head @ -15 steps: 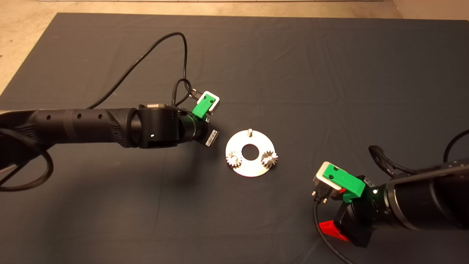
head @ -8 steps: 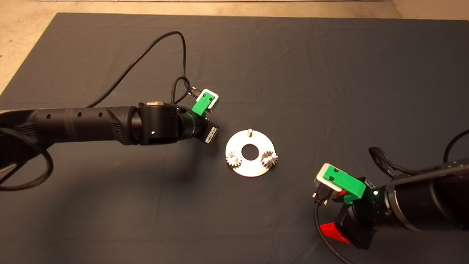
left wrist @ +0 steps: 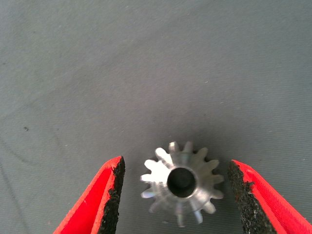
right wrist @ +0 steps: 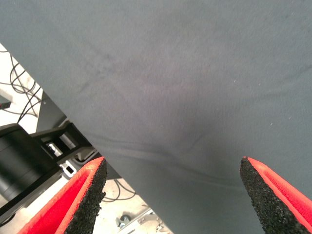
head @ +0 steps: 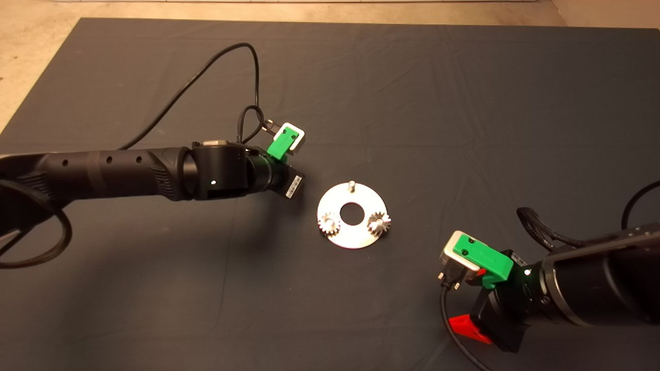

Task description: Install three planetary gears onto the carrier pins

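- Two planetary gears [head: 327,223] [head: 379,222] already sit on carrier pins at the near side of the silver disc [head: 353,238]; the third pin [head: 351,184], at the far rim, stands bare.
- One more gear, the third gear [left wrist: 182,182], lies flat on the dark mat [head: 412,103], centre hole up, squarely between the fingers of the left gripper [left wrist: 175,195] in the left wrist view. In the head view that arm hides it, just left of the disc.
- Left jaws stand wide apart, the black pads [left wrist: 115,195] clear of the teeth on both sides, gripping nothing yet.
- Judging by this, the step in hand is the pickup of the last gear: the next move calls for lowering around it and closing evenly on the teeth, so it lifts level and not tilted, then carrying it over the bare pin with hole and post aligned.
- Right gripper [right wrist: 173,195] waits near the mat's lower right edge, fingers spread wide and empty.
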`<state>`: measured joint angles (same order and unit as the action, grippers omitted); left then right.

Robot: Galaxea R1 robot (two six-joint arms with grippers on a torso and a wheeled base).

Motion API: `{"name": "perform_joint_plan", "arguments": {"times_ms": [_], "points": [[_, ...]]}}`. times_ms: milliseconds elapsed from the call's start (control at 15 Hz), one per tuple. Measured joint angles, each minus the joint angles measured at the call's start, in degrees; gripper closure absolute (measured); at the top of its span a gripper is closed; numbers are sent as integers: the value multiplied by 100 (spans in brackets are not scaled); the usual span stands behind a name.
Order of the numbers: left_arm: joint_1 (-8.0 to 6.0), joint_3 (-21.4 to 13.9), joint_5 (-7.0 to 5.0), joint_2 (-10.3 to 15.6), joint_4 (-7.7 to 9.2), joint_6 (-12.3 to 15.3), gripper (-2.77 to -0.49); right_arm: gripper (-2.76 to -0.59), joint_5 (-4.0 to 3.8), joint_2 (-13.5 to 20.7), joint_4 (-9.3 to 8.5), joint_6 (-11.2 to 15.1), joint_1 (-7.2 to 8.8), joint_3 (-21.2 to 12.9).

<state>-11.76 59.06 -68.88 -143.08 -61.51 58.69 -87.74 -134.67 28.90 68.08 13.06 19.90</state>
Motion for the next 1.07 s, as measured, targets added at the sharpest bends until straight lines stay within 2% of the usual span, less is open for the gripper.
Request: {"name": "perform_joint_plan", "arguments": {"times_ms": [200, 467, 1067], "points": [[0, 15, 79, 41, 2, -83, -145, -202, 10, -76, -13, 41, 0, 0], [0, 77, 317, 131, 4, -111, -145, -202, 0, -75, -26, 96, 0, 0], [0, 85, 352, 166, 2, -146, -146, -202, 4, -170, -27, 105, 2, 0]]}}
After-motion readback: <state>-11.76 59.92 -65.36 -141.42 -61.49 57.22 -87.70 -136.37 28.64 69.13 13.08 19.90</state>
